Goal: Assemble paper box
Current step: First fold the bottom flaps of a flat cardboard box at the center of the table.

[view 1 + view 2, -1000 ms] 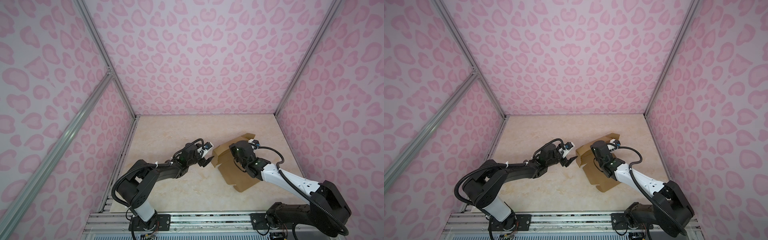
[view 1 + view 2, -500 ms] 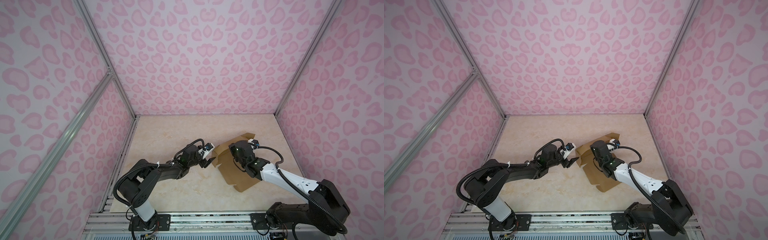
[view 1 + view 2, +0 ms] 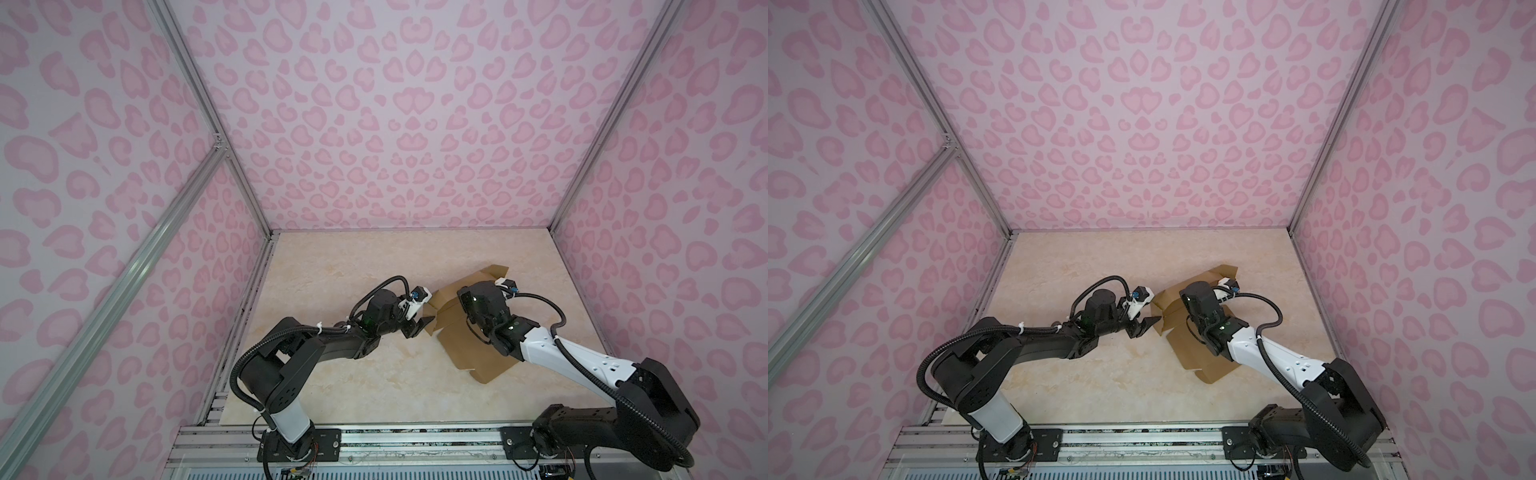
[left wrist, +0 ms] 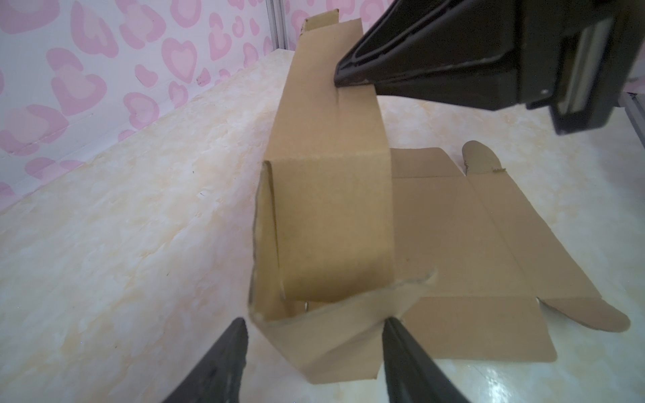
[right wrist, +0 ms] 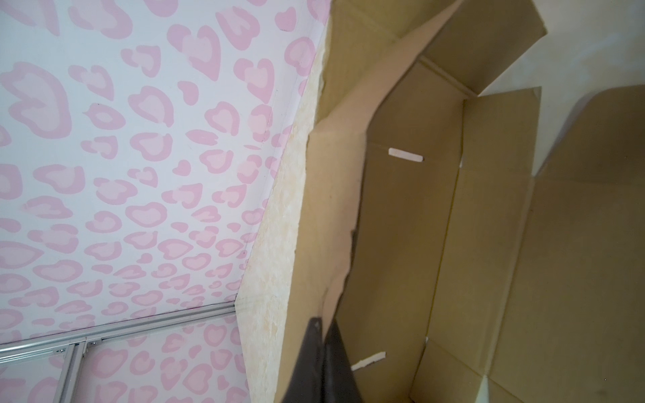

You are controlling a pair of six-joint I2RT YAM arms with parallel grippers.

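Cannot see the middle of the paper box (image 3: 459,349) under the right arm (image 3: 540,349) in both top views, nor sharply its corner between the left gripper (image 4: 314,319) fingers

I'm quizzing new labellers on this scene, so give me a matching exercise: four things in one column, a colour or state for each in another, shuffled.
1 left gripper
2 right gripper
3 paper box
4 table

A cream, marbled
B shut on the box's raised wall
C brown, partly folded
D open, astride a corner flap

Pairs: 1-D, 2-B, 3-C, 4-A
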